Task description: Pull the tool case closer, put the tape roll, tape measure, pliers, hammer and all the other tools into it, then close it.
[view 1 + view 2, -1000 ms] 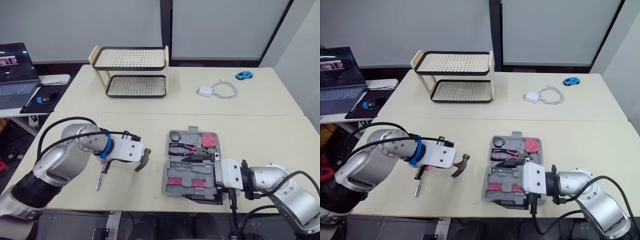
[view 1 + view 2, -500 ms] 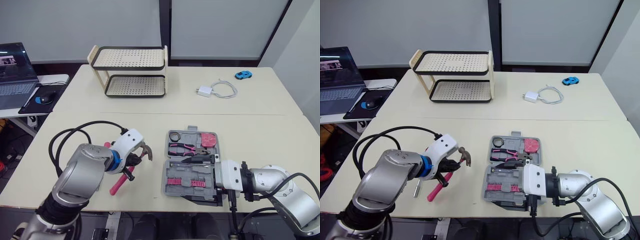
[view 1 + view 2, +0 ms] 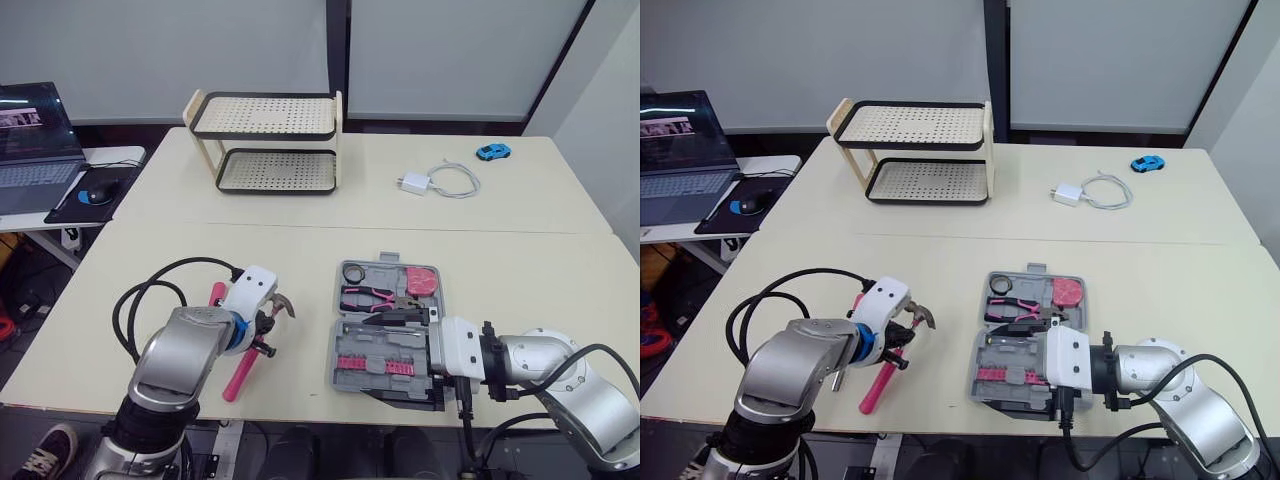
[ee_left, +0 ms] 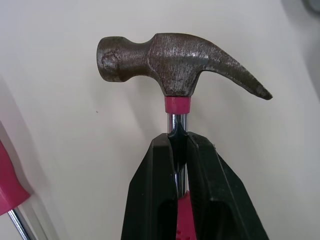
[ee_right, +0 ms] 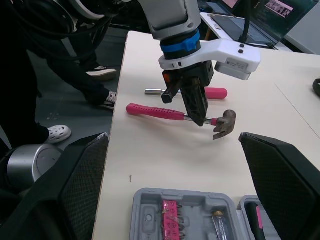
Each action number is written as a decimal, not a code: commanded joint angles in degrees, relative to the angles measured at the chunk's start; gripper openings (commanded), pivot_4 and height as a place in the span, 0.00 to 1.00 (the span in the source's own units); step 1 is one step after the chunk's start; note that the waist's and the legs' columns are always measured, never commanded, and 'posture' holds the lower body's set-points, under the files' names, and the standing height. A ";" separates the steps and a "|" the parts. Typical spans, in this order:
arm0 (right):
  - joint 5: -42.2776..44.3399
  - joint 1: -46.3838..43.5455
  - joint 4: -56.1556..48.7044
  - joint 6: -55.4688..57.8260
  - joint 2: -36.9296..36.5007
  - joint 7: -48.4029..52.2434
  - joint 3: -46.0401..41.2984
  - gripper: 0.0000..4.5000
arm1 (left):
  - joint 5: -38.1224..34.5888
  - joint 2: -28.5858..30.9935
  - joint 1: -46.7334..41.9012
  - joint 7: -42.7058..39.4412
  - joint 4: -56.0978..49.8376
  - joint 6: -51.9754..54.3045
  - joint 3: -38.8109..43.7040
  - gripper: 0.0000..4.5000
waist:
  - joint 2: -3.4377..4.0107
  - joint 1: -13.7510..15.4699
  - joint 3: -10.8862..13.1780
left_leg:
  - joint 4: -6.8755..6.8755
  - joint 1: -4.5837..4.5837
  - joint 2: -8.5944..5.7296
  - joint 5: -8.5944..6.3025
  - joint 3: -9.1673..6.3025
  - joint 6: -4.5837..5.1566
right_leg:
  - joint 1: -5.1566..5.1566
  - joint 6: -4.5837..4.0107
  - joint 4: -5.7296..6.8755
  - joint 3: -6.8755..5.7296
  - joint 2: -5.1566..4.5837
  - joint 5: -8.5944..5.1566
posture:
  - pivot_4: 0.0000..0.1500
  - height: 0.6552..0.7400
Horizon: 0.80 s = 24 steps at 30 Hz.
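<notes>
The grey tool case lies open near the table's front edge. It holds a black tape roll, a pink tape measure, pink-handled pliers and pink bits. Left of the case, my left gripper is shut on the hammer's steel neck just below the head. The pink handle points toward the front edge, low over the table. My right gripper is at the case's right side, open, with a finger on either side of the front half. A pink-handled screwdriver lies beside the hammer.
A two-tier perforated rack stands at the back left. A white charger with cable and a blue toy car lie at the back right. A laptop and mouse sit on a side desk. A person's shoe is by the table's left corner.
My left arm has swung round and lowered with the hammer, whose pink handle now points to the front edge. The right gripper and the case have stayed put.
</notes>
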 commanded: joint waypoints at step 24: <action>1.97 -2.42 -1.98 2.54 0.95 -1.69 -0.94 1.00 | -9.90 1.76 -3.49 6.18 5.47 -4.64 -1.09 0.80 | 0.00 0.37 0.00 | 0.01 0.00 -0.03 0.02 0.04 -0.06 | -0.02 0.00 -0.03 0.04 -0.04 0.00 | 1.00 1.00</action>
